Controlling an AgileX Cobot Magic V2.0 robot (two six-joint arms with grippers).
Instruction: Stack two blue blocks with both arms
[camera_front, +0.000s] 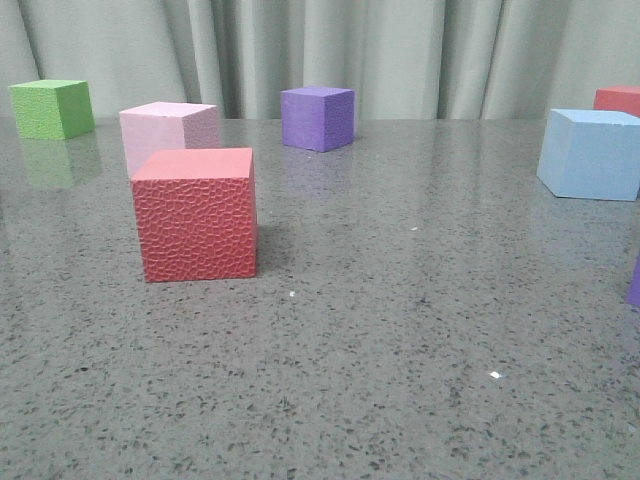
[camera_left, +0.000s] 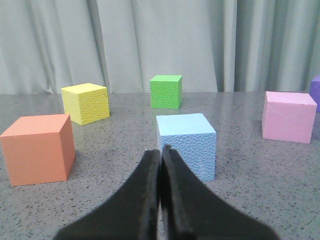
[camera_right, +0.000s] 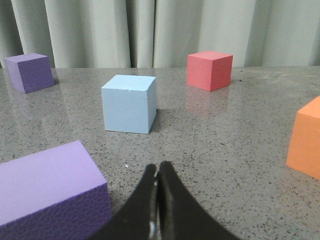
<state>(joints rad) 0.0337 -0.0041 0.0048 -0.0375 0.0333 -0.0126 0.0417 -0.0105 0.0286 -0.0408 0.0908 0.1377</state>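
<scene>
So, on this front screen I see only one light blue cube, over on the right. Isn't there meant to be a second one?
Observer: Yes. The left wrist camera shows a pebbled light blue cube on the table just beyond the left jaws.
Visitor: Is the robot gripping either cube yet?
Observer: No. The left jaws and the right jaws are both shut and empty, each short of its cube.
</scene>
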